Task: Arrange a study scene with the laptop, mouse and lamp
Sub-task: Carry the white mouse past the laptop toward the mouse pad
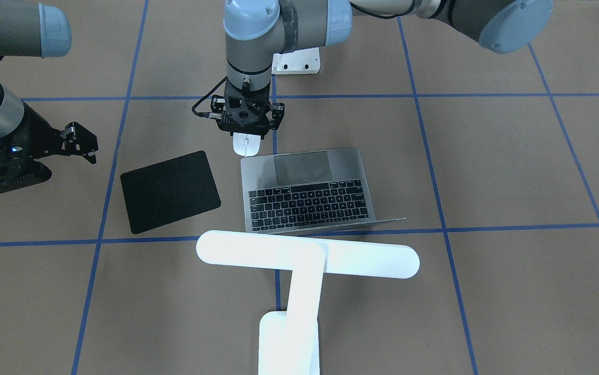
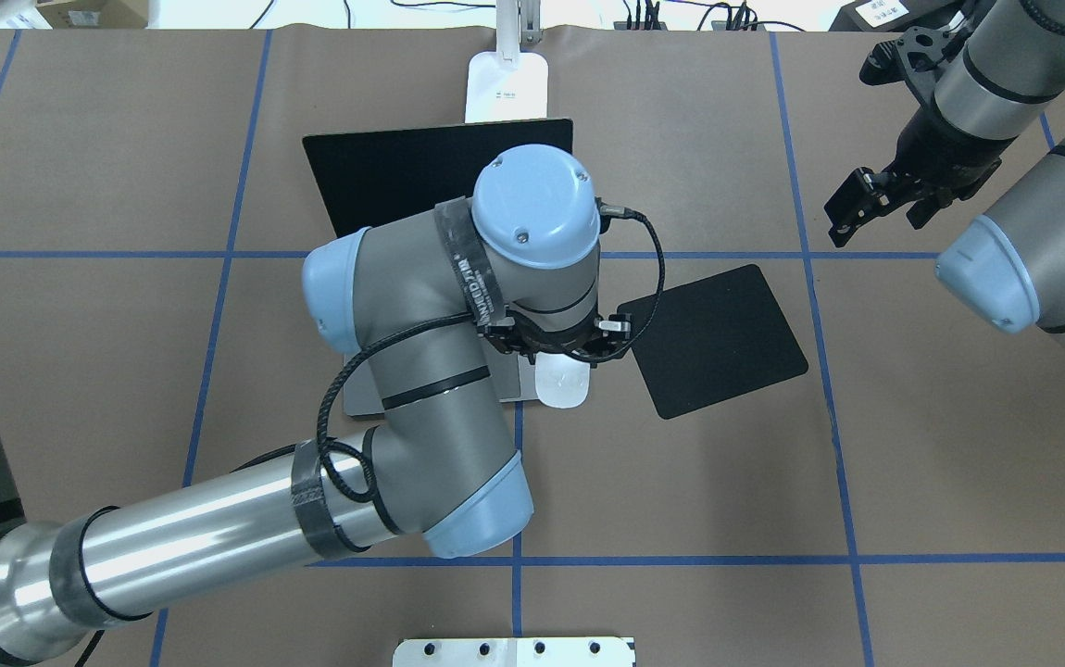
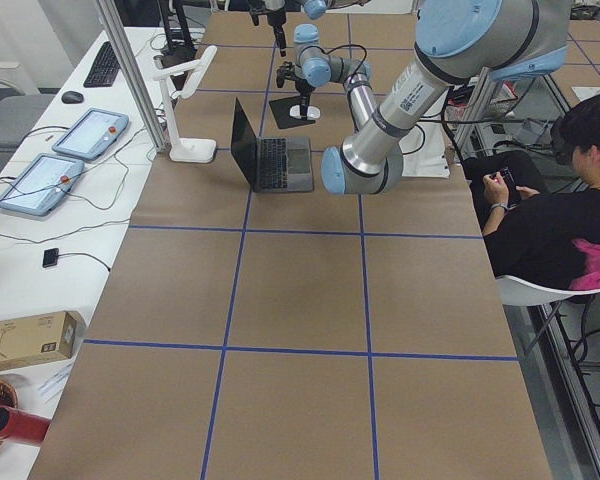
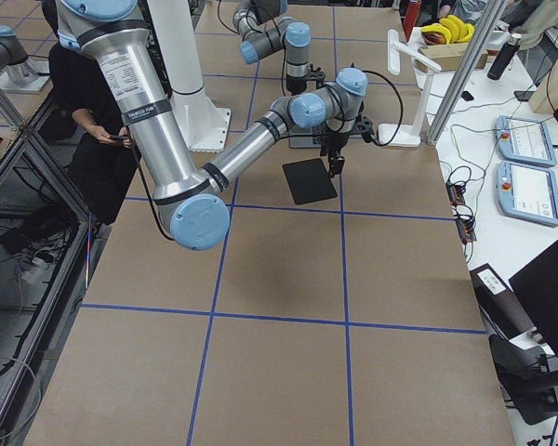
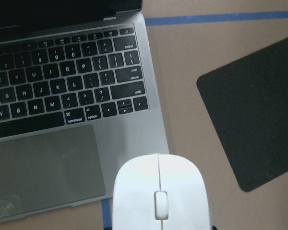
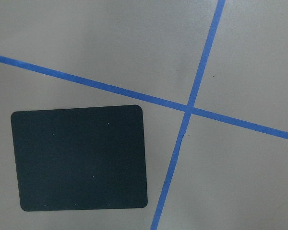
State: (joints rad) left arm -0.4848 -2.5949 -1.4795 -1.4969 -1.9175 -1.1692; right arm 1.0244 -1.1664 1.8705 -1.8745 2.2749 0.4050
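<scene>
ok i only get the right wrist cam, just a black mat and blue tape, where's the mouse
observer: the mouse is held up in the left hand, at the laptop's front corner nearest the mat, not on the mat.
operator: is the laptop open
observer: yes, lid up, keyboard and trackpad facing the robot.
operator: and the lamp
observer: the lamp stands on the far side of the laptop's screen from the robot.
</scene>
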